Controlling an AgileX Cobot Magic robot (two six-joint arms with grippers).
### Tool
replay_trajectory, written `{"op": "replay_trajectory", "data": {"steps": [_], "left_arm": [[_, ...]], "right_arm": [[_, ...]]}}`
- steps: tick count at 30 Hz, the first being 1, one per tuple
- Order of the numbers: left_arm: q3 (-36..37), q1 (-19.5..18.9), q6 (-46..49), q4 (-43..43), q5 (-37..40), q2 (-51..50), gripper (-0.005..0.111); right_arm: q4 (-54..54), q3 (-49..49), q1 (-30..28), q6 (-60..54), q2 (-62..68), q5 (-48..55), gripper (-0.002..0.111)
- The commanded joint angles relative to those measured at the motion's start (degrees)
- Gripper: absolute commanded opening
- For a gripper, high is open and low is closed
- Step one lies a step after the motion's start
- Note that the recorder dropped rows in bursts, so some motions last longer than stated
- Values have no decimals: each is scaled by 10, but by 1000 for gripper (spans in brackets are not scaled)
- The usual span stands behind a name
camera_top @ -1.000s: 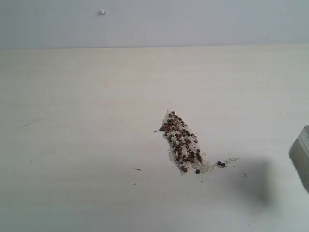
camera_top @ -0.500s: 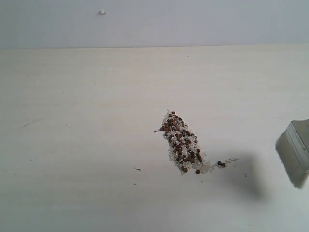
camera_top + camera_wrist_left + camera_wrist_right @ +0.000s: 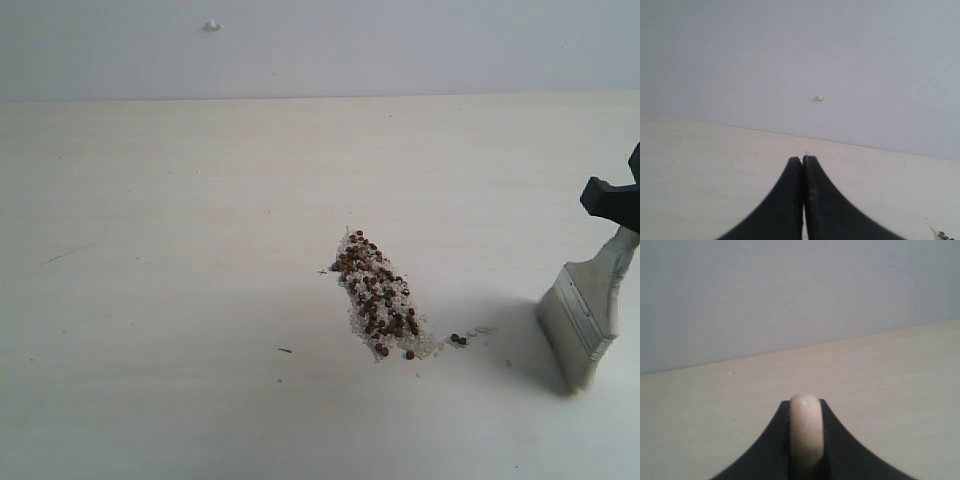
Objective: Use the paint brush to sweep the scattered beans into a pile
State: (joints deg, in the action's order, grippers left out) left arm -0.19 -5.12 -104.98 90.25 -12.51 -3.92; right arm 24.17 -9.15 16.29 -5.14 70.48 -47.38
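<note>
Swinging in from three o'clock, the paint brush (image 3: 585, 320), pinched by the right fingers (image 3: 775, 445), closes on the beans (image 3: 375, 295) heaped mid-way across the table (image 3: 150, 300), likely to gather stragglers; left fingers (image 3: 785, 205) pressed together, idle.

From the exterior view we look down at a slant across the table (image 3: 150, 200) toward the wall (image 3: 400, 50). Our two wrist views sit low over the table, facing that same wall; the left one shares the small white stud (image 3: 819, 98) and the beans (image 3: 940, 233) with the exterior

Paint brush (image 3: 583, 315) farther in, nearer the beans (image 3: 378, 298)
</note>
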Motion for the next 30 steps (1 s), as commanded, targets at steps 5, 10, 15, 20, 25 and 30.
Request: {"op": "replay_trajectory", "data": {"steps": [5,10,15,20,25,30], "left_arm": [[2,0,0,-2,2,2,0],[2,0,0,-2,2,2,0],[2,0,0,-2,2,2,0],[2,0,0,-2,2,2,0],[2,0,0,-2,2,2,0],[2,0,0,-2,2,2,0]], "right_arm": [[-46,2,0,82,91,-83,0],[-52,2,0,162,134,-106,0],[-52,2,0,216,169,-126,0],[-52,1,0,290,198,-135,0],[-52,1,0,356,229,-140,0],[-62,-6,0,391,250,-133,0]]}}
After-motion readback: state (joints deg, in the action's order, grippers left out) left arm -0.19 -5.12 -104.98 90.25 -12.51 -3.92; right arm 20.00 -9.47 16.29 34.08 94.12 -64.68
